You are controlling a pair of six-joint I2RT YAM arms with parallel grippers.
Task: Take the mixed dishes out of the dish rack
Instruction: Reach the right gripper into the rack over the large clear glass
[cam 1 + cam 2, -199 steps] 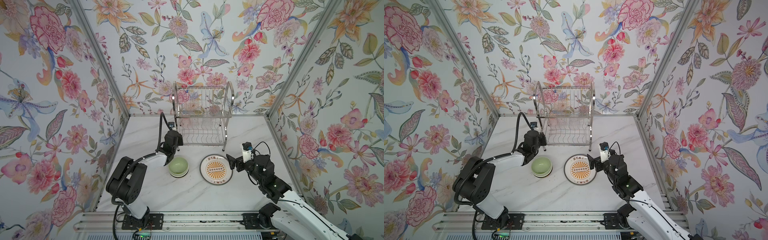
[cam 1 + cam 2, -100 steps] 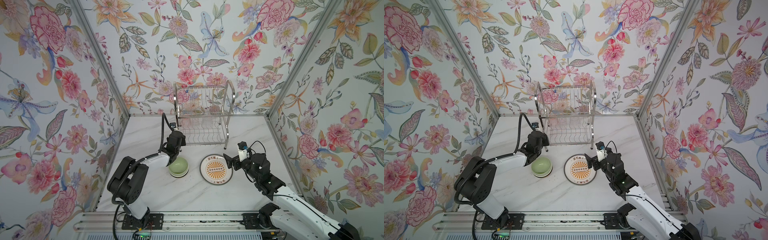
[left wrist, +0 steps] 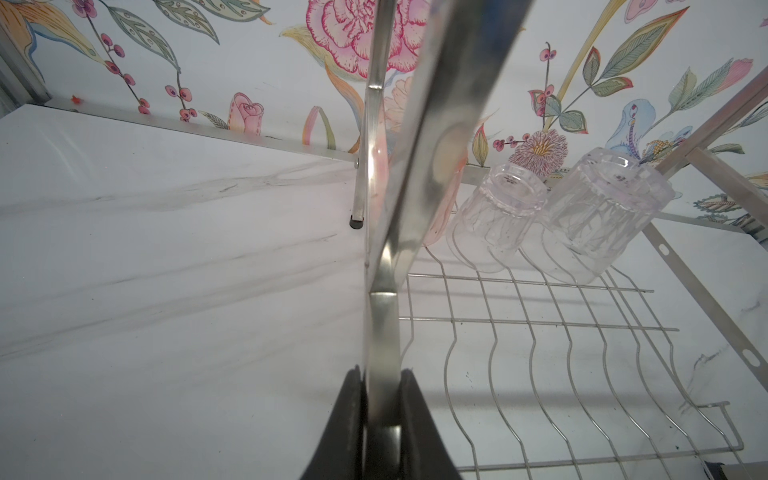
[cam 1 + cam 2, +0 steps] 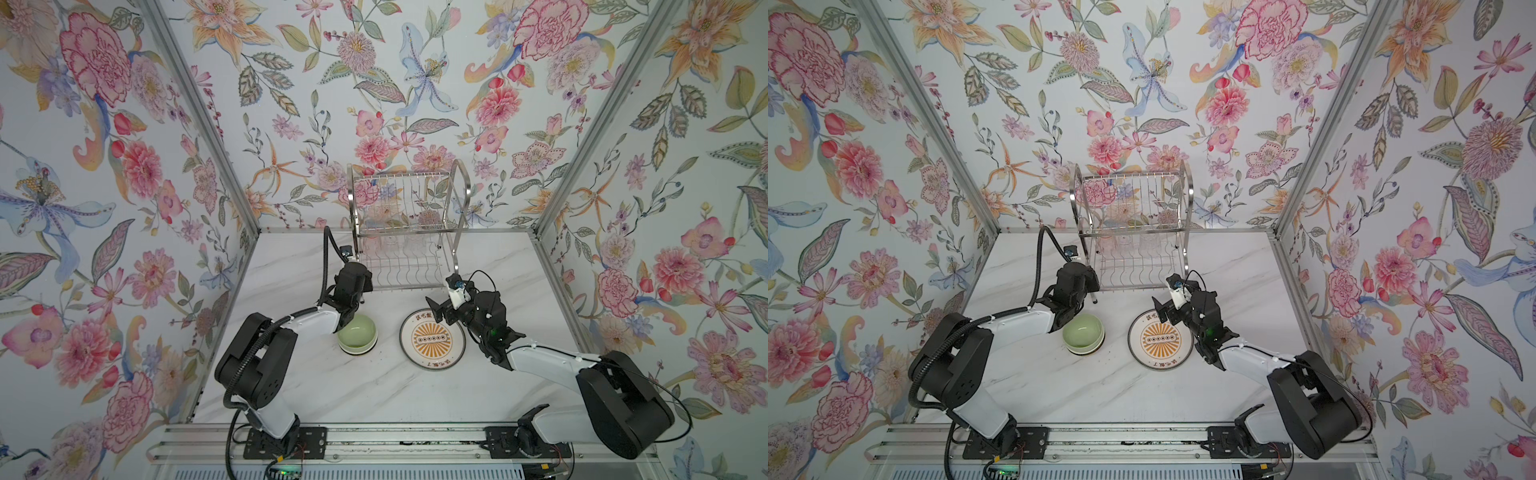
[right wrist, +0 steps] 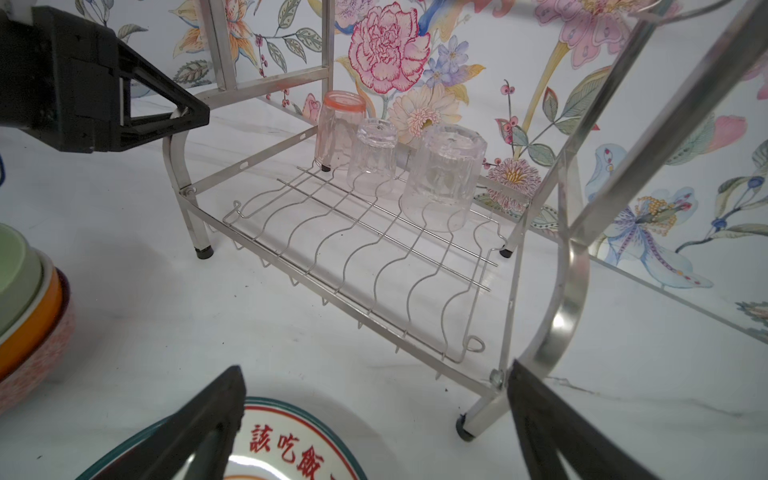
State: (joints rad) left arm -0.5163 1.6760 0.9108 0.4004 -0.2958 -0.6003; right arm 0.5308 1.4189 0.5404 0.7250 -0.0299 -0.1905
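Observation:
The silver wire dish rack (image 4: pixel 409 232) (image 4: pixel 1133 232) stands at the back of the table. My left gripper (image 4: pixel 360 279) (image 3: pixel 382 374) is shut on its front left frame bar (image 3: pixel 384 324), well above the foot. On the lower shelf (image 5: pixel 374 249) a pink cup (image 5: pixel 338 129) and two clear cups (image 5: pixel 372 158) (image 5: pixel 442 174) stand upside down. My right gripper (image 4: pixel 441 309) (image 5: pixel 374 368) hangs open over the far edge of the sunburst plate (image 4: pixel 432 345) (image 5: pixel 291 449), in front of the rack. It holds nothing. The green bowl (image 4: pixel 357 332) tops a stack on the table.
Under the green bowl sit an orange bowl (image 5: pixel 37 328) and a pink-patterned bowl (image 5: pixel 37 370), left of the plate. The rack's front right leg (image 5: pixel 482 415) stands close beside my right gripper's finger. Floral walls close in the back and both sides.
My right gripper has moved left and toward the rack, over the plate's far edge. The left gripper has shifted slightly right at the rack's front left leg.

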